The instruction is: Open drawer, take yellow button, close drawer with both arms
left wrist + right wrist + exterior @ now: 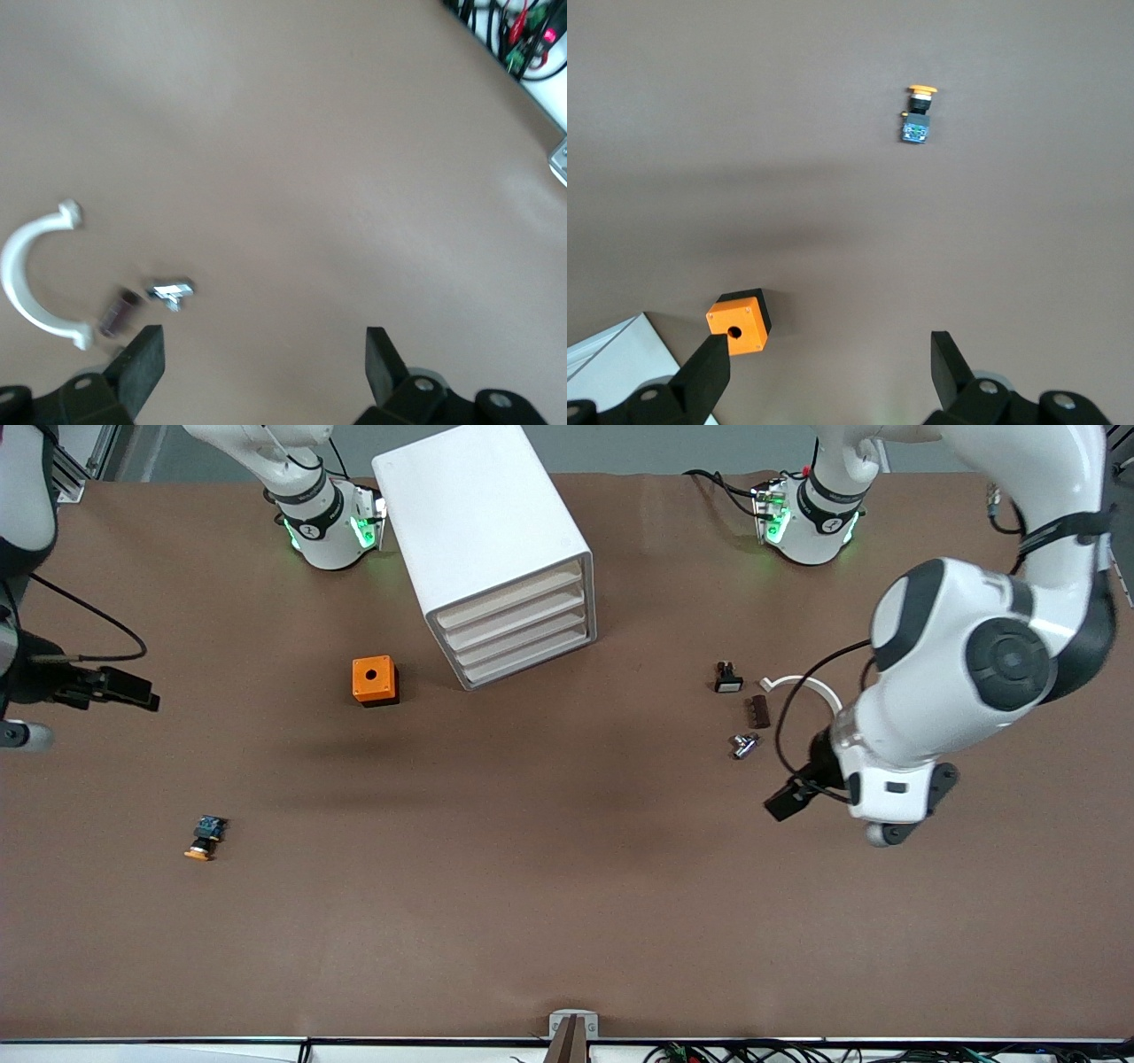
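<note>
The white cabinet (483,522) stands at the back middle. Its top drawer (509,599) sits flush with the three lower ones, shut. The button (205,838), orange cap and black-and-blue body, lies on its side on the bare table toward the right arm's end, nearer the front camera than the cabinet. It also shows in the right wrist view (919,115). My right gripper (830,343) is open and empty, high over the table's edge (19,722). My left gripper (263,336) is open and empty, over the table (890,804) at the left arm's end.
An orange cube with a round hole (375,680) (740,323) sits beside the cabinet. Near the left gripper lie a small black part with a white face (727,677), a white half-ring clamp (802,686) (27,283), a brown piece (759,710) and a metal piece (744,745) (171,290).
</note>
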Action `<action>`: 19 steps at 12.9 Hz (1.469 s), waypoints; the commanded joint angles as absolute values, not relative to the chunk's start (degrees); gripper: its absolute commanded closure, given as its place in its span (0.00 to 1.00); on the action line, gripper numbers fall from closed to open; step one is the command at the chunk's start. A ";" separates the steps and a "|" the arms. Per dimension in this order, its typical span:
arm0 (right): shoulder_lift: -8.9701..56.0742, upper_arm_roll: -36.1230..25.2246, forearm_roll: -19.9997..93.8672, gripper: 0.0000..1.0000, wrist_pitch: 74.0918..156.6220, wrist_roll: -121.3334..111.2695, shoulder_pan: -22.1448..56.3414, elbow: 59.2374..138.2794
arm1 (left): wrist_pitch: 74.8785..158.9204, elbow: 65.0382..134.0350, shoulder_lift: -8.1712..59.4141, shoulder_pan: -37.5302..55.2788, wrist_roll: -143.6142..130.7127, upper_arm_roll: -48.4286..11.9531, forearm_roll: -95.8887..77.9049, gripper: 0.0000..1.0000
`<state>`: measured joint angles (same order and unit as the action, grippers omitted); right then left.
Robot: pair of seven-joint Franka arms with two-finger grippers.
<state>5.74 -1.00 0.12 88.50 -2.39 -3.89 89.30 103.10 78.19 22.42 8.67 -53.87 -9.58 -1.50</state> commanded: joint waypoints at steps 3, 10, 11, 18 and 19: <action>6.77 -0.97 -1.05 0.00 87.19 -1.49 -3.34 85.61 | 97.22 80.33 14.08 2.04 -35.99 -10.20 0.18 0.00; 5.20 -0.88 -0.18 0.00 84.38 -1.41 -3.25 83.23 | 92.12 92.19 -1.83 0.61 -13.98 -4.75 0.09 0.00; 4.14 -0.88 -0.18 0.00 84.55 -1.41 -3.08 83.41 | 90.98 92.20 -2.37 1.05 -13.97 -4.57 0.09 0.00; -4.21 -1.23 3.08 0.00 87.80 -1.41 -3.16 93.42 | 89.12 97.28 -9.48 0.44 -12.31 -4.83 0.18 0.00; -5.09 -1.23 2.99 0.00 88.15 -1.41 -3.16 94.73 | 89.21 98.69 -10.71 0.53 -12.30 -5.01 0.26 0.00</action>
<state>-1.56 -1.17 2.21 86.31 -2.31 -3.14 89.91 88.98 94.52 -6.89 0.69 -13.63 -4.67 -0.86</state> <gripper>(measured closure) 0.000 0.000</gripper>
